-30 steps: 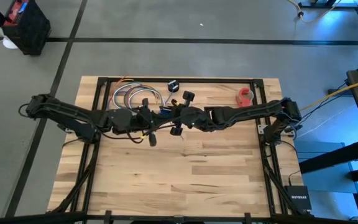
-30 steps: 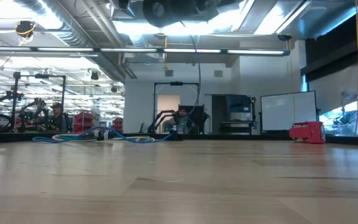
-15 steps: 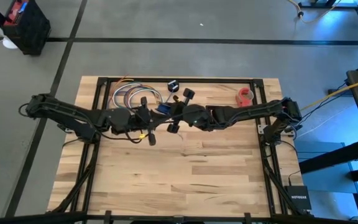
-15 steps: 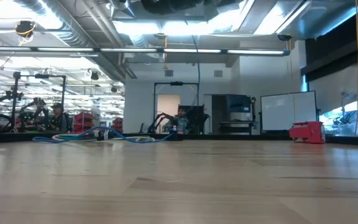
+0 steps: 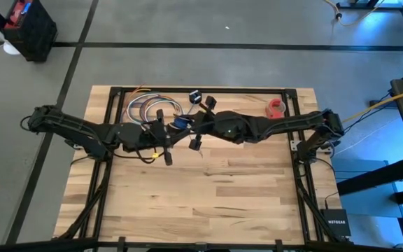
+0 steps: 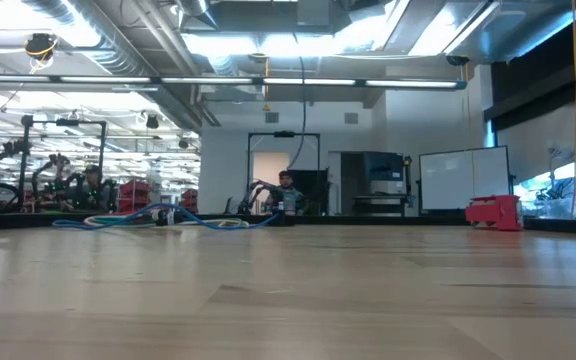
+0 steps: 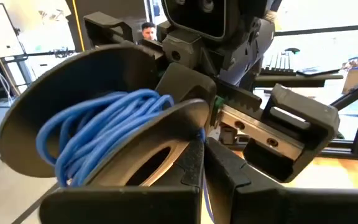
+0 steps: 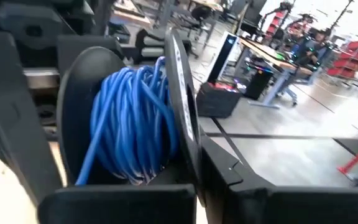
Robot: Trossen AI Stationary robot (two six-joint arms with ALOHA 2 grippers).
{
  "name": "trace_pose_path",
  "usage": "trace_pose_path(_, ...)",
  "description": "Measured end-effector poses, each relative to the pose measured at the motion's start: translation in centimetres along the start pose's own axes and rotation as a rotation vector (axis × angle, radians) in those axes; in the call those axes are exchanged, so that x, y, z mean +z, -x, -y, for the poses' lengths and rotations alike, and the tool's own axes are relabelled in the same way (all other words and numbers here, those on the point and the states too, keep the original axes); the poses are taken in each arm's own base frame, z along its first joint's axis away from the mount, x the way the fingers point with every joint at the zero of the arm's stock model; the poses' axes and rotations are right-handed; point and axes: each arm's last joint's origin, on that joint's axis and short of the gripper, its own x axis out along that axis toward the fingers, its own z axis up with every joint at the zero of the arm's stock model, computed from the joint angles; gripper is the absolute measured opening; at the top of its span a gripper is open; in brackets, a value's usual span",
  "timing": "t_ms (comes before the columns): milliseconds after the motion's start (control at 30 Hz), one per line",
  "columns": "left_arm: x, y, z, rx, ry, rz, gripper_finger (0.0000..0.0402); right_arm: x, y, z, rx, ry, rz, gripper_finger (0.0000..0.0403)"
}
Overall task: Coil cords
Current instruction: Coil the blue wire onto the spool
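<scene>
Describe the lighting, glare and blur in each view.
High view: evenly lit, with a blue cast at the right edge; the table shows no glare. Low view: bright ceiling lights, the near tabletop soft. Left wrist view: washed-out windows behind the blue cord; the spool is dark. Right wrist view: the cord is fairly sharp, the room behind motion-blurred.

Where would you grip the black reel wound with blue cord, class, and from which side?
Pinch the reel by one flange's rim, coming edge-on from outside. The flanges are thin, flat discs that suit narrow jaws; the blue cord fills the hub between them, so a grip there would likely disturb the windings.
</scene>
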Motion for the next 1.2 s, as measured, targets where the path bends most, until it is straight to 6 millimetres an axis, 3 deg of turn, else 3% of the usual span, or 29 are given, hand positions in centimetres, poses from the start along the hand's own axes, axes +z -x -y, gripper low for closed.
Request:
trace_pose_path(667,0.0,0.0,0.0,0.010,0.004,0.001,0.0000,4.5,1.2,1.4,0.049,0.001,0.122,0.0003)
trace_pose_path(1200,-0.2,0.0,0.1,0.008,-0.003,-0.006,0.0000,9.2,3.5,2.9,0.086,-0.002,0.200,0.0003)
